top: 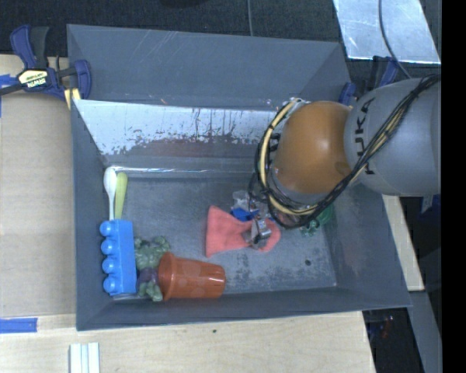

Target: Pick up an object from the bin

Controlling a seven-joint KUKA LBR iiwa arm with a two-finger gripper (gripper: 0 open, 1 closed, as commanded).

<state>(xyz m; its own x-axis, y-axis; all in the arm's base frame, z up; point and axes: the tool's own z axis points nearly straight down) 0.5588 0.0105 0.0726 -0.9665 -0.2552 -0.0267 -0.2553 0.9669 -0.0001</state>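
Reaching into the grey bin (186, 68) from the right with the arm (400, 142), and bending down under the orange cover (311, 150) at the wrist. Holding the hand (258, 231) low over the middle of the bin floor, right at the right-hand end of a pink piece (227, 231), which looks flat, soft and roughly triangular, lying with its broad end toward the left. Appearing to be touching that pink piece or hanging just above it, without showing which. Not showing the hand plainly enough for telling open from closed, or gripping from merely resting, with much of it hidden beneath the cover and the cables.

Hanging just beside a small green thing (318, 222) lying on the floor toward the right wall, at the cover's lower edge. Standing well apart from the group along the front left. Counting there a red-orange cup (190, 278) lying on its side by the front wall, near the pink piece but not touching it. Counting next a green-grey lump (149, 253) touching the cup's left end, and a blue studded block (118, 256) lying lengthwise along the left wall, just beside the lump. Counting last a white-and-yellow stick (115, 193) lying behind the block, with its white end pointing toward the back wall.
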